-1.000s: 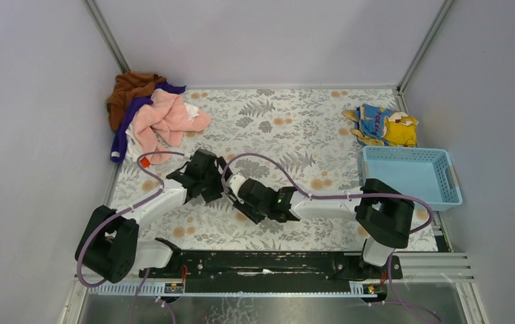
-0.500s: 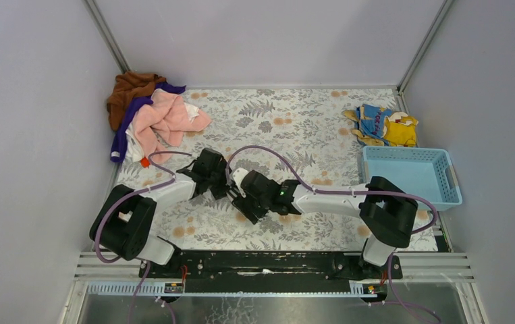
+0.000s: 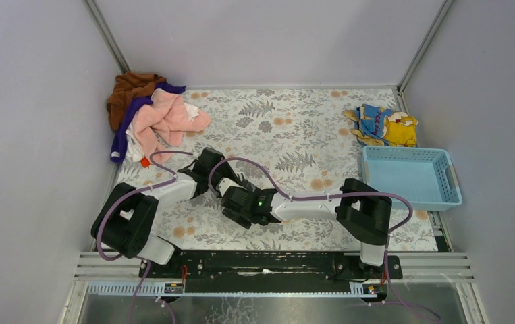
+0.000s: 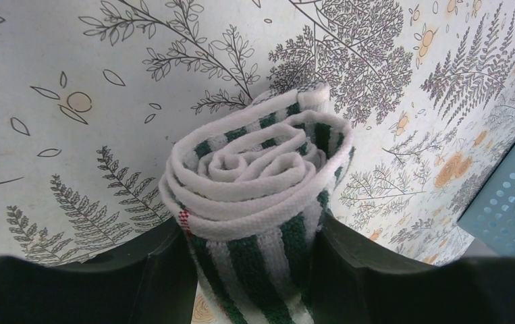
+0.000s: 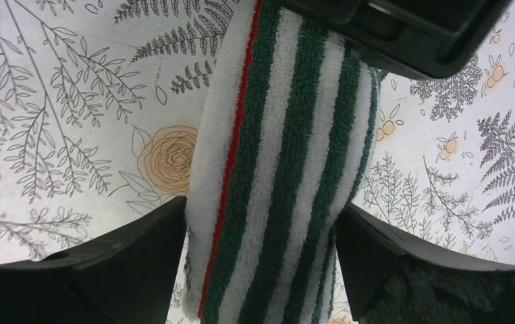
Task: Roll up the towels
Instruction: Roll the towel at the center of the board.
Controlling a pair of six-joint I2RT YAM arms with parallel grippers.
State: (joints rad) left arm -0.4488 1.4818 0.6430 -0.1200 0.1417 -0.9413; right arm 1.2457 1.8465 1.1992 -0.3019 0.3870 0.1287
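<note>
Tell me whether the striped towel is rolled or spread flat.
Rolled: the left wrist view shows the striped towel wound in a spiral inside the left gripper.

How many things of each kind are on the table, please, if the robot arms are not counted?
Towels: 5, the brown towel, the purple towel, the pink towel, the white towel and the rolled striped towel
Baskets: 1, the blue basket
Cloth bundles: 1, the blue-and-yellow cloth bundle
Total: 7

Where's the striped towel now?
Both wrist views show the rolled green-and-white striped towel left of table centre, clamped in the left end effector and straddled by the right end effector.
</note>
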